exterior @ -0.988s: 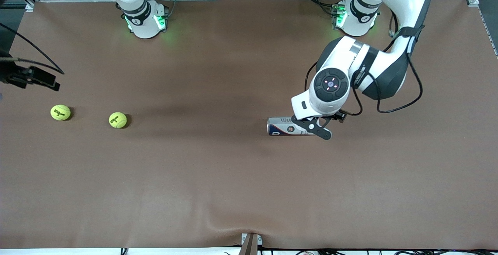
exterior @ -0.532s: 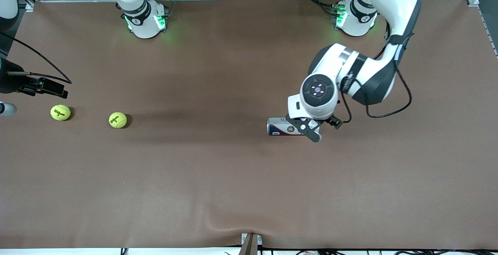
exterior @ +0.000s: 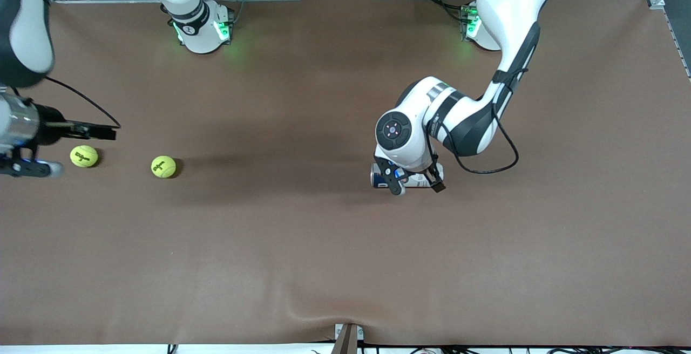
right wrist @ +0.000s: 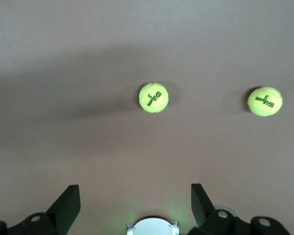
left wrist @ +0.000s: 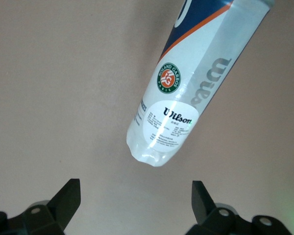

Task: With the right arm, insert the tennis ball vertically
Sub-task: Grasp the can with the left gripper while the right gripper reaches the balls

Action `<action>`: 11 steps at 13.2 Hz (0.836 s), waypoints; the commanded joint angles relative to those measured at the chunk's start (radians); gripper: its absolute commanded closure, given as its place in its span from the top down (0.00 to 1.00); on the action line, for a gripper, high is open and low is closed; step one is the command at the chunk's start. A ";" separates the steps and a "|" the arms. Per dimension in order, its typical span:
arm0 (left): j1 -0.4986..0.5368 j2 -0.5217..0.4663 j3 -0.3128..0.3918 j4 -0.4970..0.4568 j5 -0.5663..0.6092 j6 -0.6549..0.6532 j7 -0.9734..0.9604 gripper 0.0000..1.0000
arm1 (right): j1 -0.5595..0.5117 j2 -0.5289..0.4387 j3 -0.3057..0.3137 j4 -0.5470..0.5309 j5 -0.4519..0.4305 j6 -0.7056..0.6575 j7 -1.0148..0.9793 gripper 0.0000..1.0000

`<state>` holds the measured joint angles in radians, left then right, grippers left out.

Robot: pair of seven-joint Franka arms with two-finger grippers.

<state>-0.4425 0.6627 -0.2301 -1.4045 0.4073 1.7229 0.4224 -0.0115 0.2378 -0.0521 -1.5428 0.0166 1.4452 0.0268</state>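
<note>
our left hand (exterior: 413,185) hung wide over the clear plastic wilson ball tube (exterior: 405,176) lying on the brown desk (exterior: 302,246); our right hand (right wrist: 134,208), wide, hovered by two yellow felt tennis balls (exterior: 84,156).

A glossy clear-plastic Wilson ball can (left wrist: 186,93) lies on matt brown cloth table cover (exterior: 324,267); two tennis balls (right wrist: 154,97) look fuzzy felt.

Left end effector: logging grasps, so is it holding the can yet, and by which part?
Nothing is held. The left end effector is open over the lying can, not gripping it.
</note>
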 commanded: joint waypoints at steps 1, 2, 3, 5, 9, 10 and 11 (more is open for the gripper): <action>-0.024 0.028 0.000 0.025 0.069 0.010 0.065 1.00 | -0.015 0.014 0.003 -0.057 0.003 0.014 -0.031 1.00; -0.037 0.031 0.002 0.025 0.100 0.010 0.087 1.00 | -0.022 0.032 0.003 -0.057 0.003 0.015 -0.040 1.00; -0.051 0.037 0.002 0.025 0.128 0.010 0.105 1.00 | -0.024 0.046 0.003 -0.059 0.003 0.015 -0.053 1.00; -0.054 0.047 0.000 0.022 0.163 0.010 0.133 1.00 | -0.031 0.090 0.003 -0.059 0.003 0.014 -0.056 1.00; -0.068 0.078 0.002 0.018 0.177 0.009 0.182 1.00 | -0.022 0.155 0.002 -0.080 0.000 0.072 -0.059 1.00; -0.067 0.086 0.002 0.015 0.177 0.009 0.194 1.00 | -0.021 0.159 0.002 -0.114 -0.006 0.107 -0.060 1.00; -0.070 0.089 0.003 0.006 0.177 0.007 0.191 1.00 | -0.021 0.160 0.002 -0.155 -0.007 0.151 -0.062 1.00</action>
<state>-0.5015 0.7342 -0.2329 -1.4042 0.5619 1.7378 0.5925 -0.0317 0.4022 -0.0529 -1.6318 0.0165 1.5357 -0.0186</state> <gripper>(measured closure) 0.000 0.000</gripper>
